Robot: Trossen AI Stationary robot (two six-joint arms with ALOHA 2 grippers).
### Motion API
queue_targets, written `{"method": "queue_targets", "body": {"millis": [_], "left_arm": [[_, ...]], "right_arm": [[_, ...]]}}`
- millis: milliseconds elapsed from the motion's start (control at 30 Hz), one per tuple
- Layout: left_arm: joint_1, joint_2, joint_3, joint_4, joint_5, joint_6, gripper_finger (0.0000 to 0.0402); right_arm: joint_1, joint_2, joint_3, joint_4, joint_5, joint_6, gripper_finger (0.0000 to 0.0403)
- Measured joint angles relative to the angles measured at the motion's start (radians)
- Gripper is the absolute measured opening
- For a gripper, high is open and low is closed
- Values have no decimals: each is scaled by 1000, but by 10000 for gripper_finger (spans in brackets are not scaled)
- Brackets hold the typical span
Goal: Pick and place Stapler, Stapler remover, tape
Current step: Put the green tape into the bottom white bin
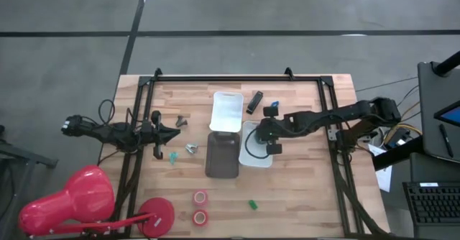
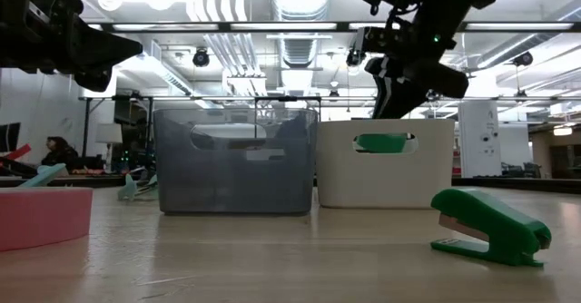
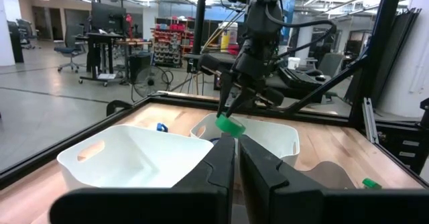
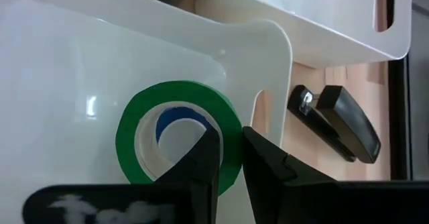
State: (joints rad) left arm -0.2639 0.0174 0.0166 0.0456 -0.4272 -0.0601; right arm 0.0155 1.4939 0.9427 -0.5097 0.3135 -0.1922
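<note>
Nearest the low camera, a green stapler lies on the table, with two red tape rolls toward seven o'clock of the overhead view. Past these, at centre, the right claw is pinched on a green tape roll, held above the white tray; a blue roll is seen through its hole. A slipping grip could drop the roll onto the rim and outside. At nine o'clock, the left claw hovers closed and empty.
</note>
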Motion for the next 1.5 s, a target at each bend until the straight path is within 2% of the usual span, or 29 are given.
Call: {"method": "queue_targets", "body": {"millis": [467,867,1500], "left_arm": [[0,0,0,0,0,0,23],[0,0,0,0,0,0,23],[0,0,0,0,0,0,23]], "right_arm": [[-62,0,-51,73,1,50,48],[-62,0,-106,125,0,62,51],[-61,0,-102,125,-6,87,49]]}}
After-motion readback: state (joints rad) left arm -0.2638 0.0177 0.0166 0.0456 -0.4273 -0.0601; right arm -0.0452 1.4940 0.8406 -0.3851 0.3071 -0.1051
